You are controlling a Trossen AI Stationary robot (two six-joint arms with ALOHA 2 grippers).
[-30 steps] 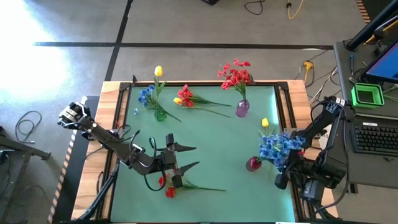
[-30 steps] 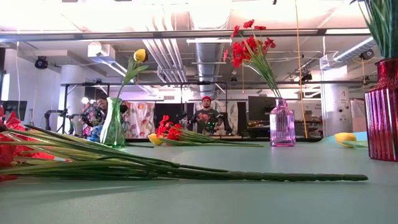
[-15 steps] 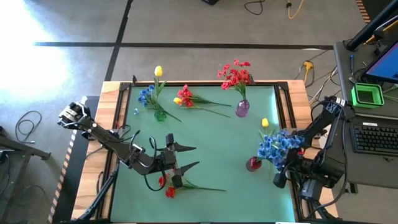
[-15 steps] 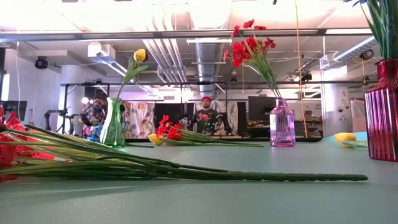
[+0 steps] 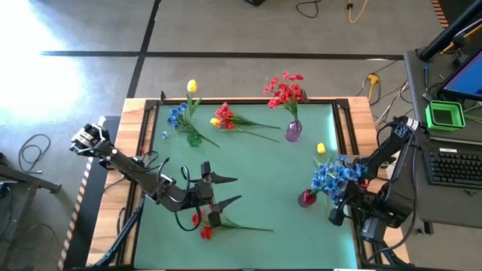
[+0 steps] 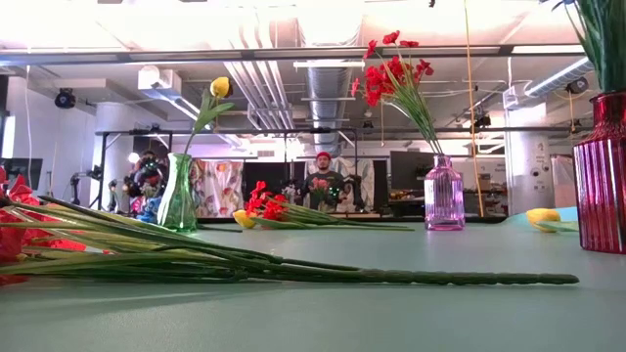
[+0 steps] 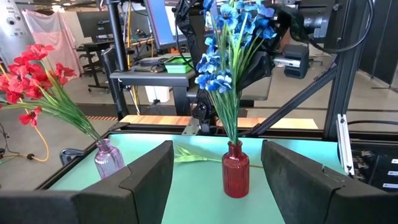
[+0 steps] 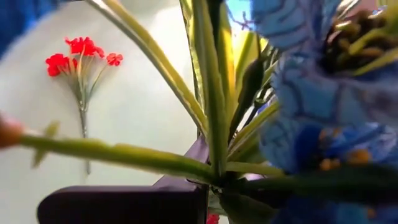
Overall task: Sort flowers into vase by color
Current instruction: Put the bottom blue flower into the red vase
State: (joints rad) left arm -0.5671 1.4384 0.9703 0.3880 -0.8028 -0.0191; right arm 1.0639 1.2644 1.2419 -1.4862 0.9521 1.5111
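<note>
A bunch of blue flowers [image 5: 334, 177] stands with its stems in a red vase [image 5: 306, 198] at the table's right. My right gripper [image 5: 336, 216] is shut on it close to the blooms [image 7: 224, 37]. My left gripper [image 5: 238, 189] hangs open and level over the table's near middle, pointing at the red vase [image 7: 236, 178], with nothing between its fingers. Red flowers [image 5: 205, 226] lie flat just nearer than it, their long stem [image 6: 293, 269] resting on the mat. My right gripper has the blue flowers' green stems [image 8: 211, 155] between its shut fingers [image 8: 124, 202], just under the blossoms. It comes from the table's near right, slanting down. The bunch stays upright with its lower stems in the red vase [image 6: 599, 176], which stands on the mat.
A green vase [image 5: 194, 138] at the far left holds a yellow tulip and blue blossoms. A purple vase [image 5: 293, 132] at the far middle holds red flowers. Red and yellow flowers [image 5: 226, 119] lie between them. A yellow tulip [image 5: 321, 149] lies by the right edge.
</note>
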